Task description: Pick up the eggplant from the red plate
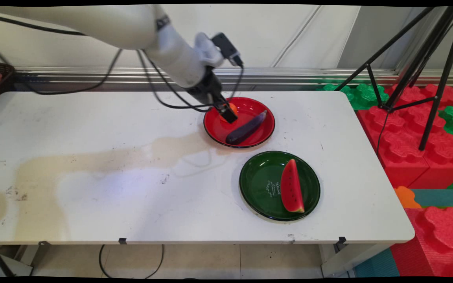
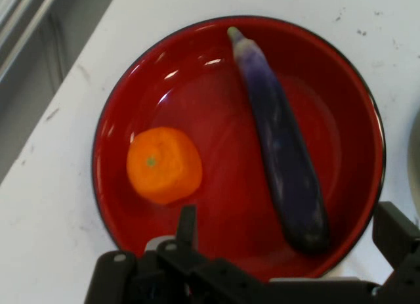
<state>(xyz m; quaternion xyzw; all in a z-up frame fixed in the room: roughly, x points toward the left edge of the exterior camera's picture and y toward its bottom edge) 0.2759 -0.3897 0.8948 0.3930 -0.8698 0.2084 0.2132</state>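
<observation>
My claw (image 1: 228, 114) hangs well above the left part of a red plate (image 1: 256, 110) at the back of the white table (image 1: 92, 165), its fingers spread wide apart and gripping nothing. Through the camera on my hand, one finger (image 2: 187, 226) rises near the middle of the bottom edge and the other (image 2: 394, 235) sits far off at the right edge (the right part of the plate's near side lies between them).

On the red plate (image 2: 216, 74) lie two things. An orange (image 2: 163, 164), with its small green stem mark facing up, rests well below my left-hand finger, not touching it. From the fixed camera the orange (image 1: 233, 107) shows only as a sliver behind my claw. A long purple eggplant (image 2: 281, 143) lies apart from the orange, stretched across the other half of the plate, its thick end near the rim.

Nearer the table's front edge sits a dark green plate (image 1: 258, 184), just beside the red one, with a slice of watermelon (image 1: 291, 186) lying on its right half
</observation>
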